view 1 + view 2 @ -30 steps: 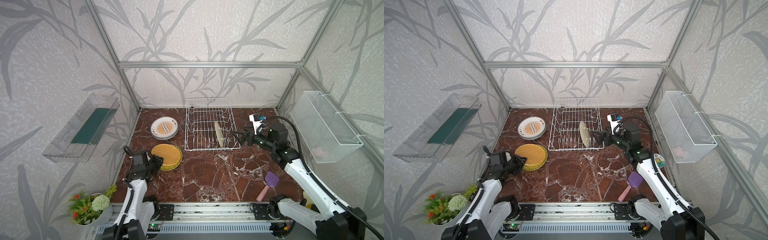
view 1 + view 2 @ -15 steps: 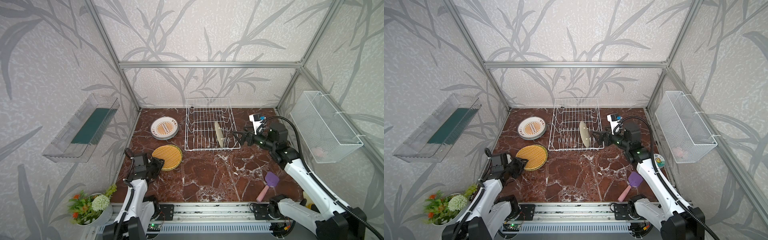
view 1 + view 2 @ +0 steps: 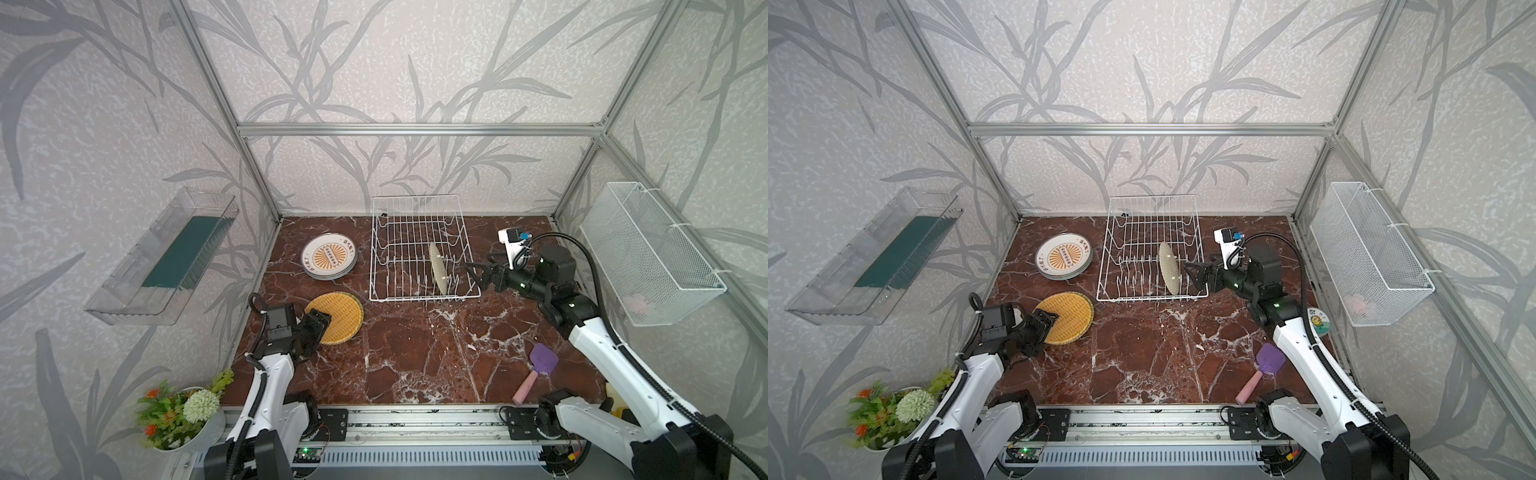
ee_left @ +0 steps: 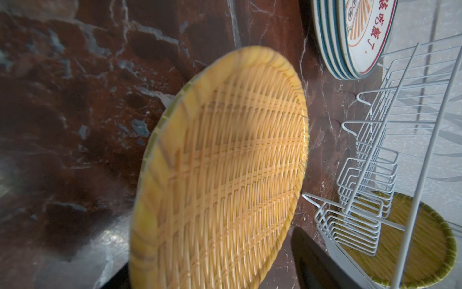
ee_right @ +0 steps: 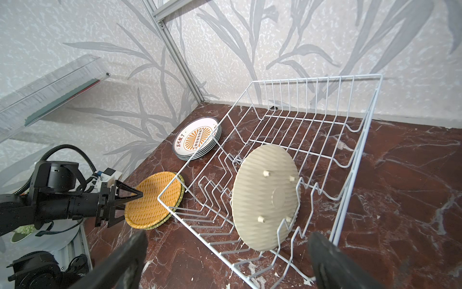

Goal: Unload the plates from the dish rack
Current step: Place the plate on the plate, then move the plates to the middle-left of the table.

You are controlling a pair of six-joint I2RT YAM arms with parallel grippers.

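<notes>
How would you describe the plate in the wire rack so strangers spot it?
Find the white wire rack at the back of the marble table. One plate stands on edge inside. Unlike the white stack and yellow stack lying flat, it shows a pale ribbed underside.

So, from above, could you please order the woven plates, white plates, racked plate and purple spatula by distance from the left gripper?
From the left gripper:
1. Woven plates, right beside it.
2. White plates, stacked behind them, toward the back wall.
3. Racked plate, upright in the dish rack, mid-table.
4. Purple spatula, farthest, on the robot's right side.
</notes>
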